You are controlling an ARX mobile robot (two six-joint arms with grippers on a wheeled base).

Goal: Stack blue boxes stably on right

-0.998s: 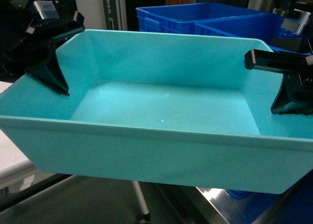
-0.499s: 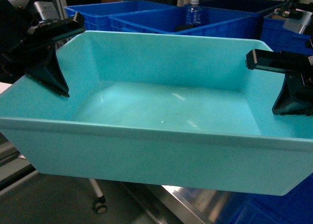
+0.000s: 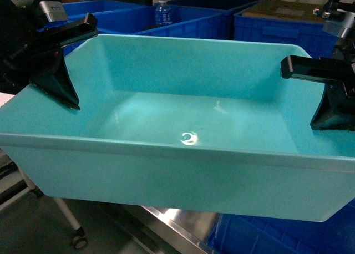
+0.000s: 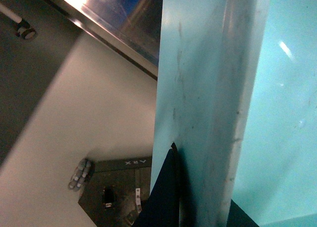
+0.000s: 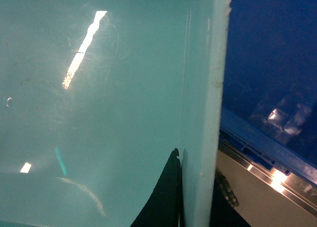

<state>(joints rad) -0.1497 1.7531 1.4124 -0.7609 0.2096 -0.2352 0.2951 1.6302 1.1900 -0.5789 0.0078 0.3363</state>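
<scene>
One of the blue boxes, a light turquoise open tub [image 3: 177, 176], hangs in the air and fills the head view. It is empty inside and level. My left gripper [image 3: 58, 82] is shut on its left wall, one black finger inside the tub. My right gripper [image 3: 333, 107] is shut on its right wall in the same way. In the left wrist view the wall [image 4: 208, 88] runs between the fingers of the left gripper [image 4: 200, 182]. In the right wrist view the rim [image 5: 203, 88] sits pinched in the right gripper [image 5: 195, 187].
Dark blue crates [image 3: 194, 22] stand behind the tub, another [image 3: 277, 29] at the back right, with a water bottle [image 3: 162, 10] in one. A steel table edge [image 3: 177, 221] lies below the tub. A caster wheel [image 3: 79, 242] stands on the floor at lower left.
The background has slid left across the head view: the bottle and dark crates moved left and more crates appeared on the right. Both grippers hold the tub as before.
</scene>
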